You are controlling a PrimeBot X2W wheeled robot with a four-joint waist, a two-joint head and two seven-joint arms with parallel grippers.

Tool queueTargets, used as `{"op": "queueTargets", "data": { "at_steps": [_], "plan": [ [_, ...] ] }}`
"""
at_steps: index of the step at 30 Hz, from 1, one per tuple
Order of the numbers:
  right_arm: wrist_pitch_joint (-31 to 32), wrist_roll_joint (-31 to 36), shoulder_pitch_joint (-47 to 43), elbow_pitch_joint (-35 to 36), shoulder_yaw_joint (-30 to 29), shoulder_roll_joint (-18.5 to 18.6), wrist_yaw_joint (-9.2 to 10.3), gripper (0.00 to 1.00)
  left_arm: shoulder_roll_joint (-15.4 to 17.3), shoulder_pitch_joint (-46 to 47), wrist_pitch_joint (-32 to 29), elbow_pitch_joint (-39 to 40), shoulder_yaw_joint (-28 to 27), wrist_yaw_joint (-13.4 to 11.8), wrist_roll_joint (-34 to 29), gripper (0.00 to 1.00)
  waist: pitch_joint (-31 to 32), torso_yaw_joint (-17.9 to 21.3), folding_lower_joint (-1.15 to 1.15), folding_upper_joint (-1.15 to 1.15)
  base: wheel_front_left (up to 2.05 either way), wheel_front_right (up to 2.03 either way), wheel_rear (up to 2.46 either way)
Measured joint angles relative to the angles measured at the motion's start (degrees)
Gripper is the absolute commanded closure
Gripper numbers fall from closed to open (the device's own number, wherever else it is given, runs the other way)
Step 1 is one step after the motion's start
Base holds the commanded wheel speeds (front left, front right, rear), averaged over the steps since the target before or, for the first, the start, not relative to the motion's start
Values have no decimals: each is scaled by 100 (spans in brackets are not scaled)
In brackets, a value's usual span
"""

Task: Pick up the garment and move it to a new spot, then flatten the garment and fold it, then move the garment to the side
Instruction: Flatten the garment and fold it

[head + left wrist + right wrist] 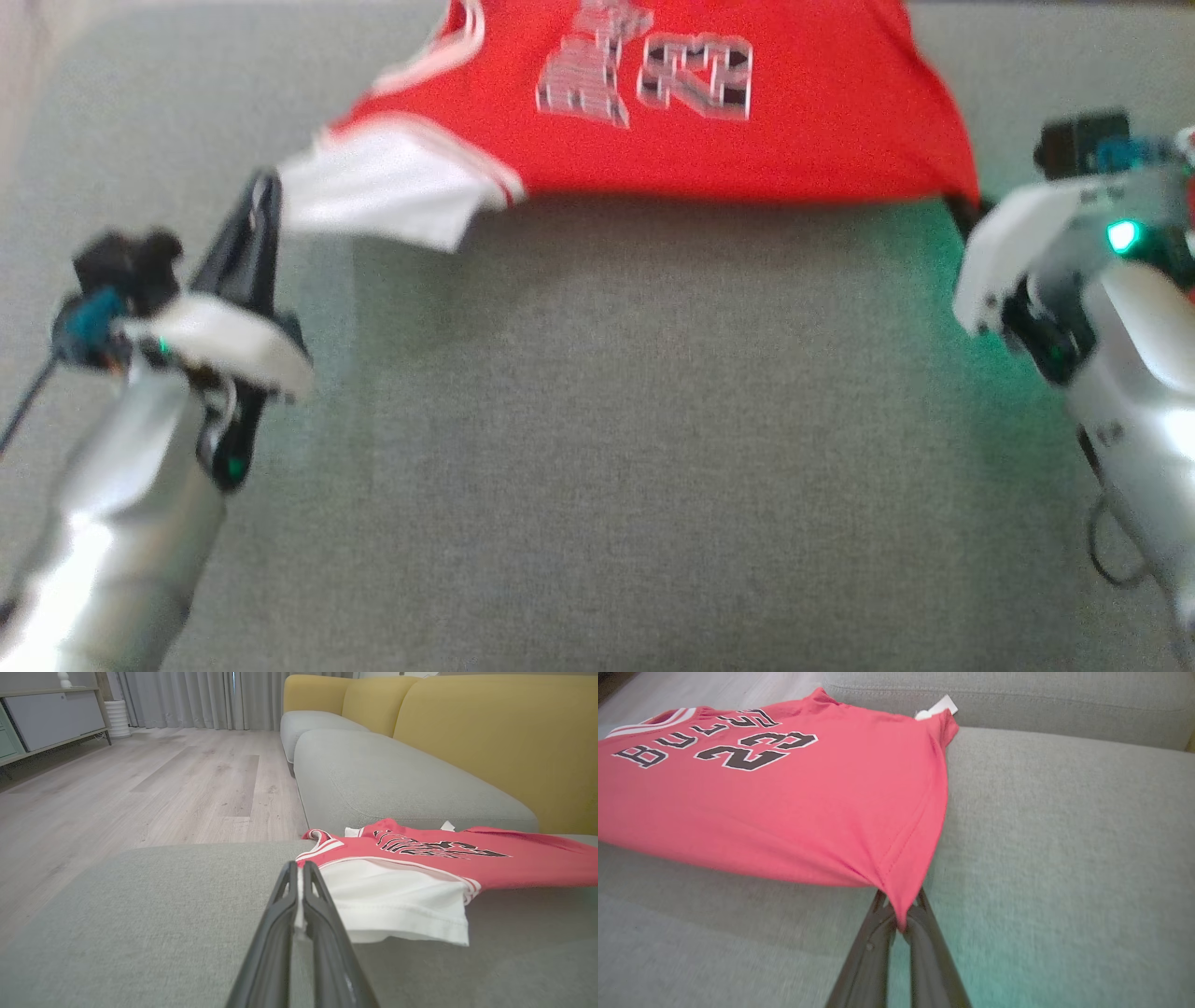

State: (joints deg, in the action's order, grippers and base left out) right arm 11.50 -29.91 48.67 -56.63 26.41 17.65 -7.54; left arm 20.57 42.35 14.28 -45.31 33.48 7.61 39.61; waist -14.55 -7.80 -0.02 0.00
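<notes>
- Garment (747,140): red jersey with a white side panel, on the grey sofa seat (653,420), at the far side of the head view.
- Long axis runs left-right across me. The near edge is stretched between my two jaws and raised off the cushion, with a shadow under it.
- Neck end points to my left; the number print reads sideways from the head view.
- Left jaws: closed on the white corner, with cloth pinched between the fingers (280,933).
- Right jaws: closed on the red corner, which drapes over the fingers (868,952).
- Left wrist view adds the room: wood floor (140,788), curtains (187,700), cabinet (51,718), yellow backrest (490,742).
- Right wrist view adds sharp lettering and a white tag (941,707) at the garment's far corner; the head view is too blurred for that.
- Head view adds a green light (1123,235) on my right wrist.
</notes>
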Motion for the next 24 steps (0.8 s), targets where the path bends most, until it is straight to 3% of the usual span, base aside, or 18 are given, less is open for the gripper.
{"op": "queueTargets", "data": {
  "at_steps": [4,10,17,24],
  "plan": [
    [380,-824,-615,811,573,546,0,100,122,-612,0,326,10,0,-20,100,392,-29,0,0,0,0,0],
    [681,-1492,-1196,1656,1302,1261,0,100,265,-1477,0,854,14,-8,-24,100,885,-58,1,0,0,0,0],
    [1034,-2224,-2056,2457,1757,1914,0,100,514,-2737,-9,1937,-45,-348,75,100,1392,-52,1,0,0,0,0],
    [1601,-2915,-2922,3487,1837,2568,0,100,1167,-3897,-504,3435,-9,-823,76,100,1574,-64,3,0,0,0,0]
  ]
}}
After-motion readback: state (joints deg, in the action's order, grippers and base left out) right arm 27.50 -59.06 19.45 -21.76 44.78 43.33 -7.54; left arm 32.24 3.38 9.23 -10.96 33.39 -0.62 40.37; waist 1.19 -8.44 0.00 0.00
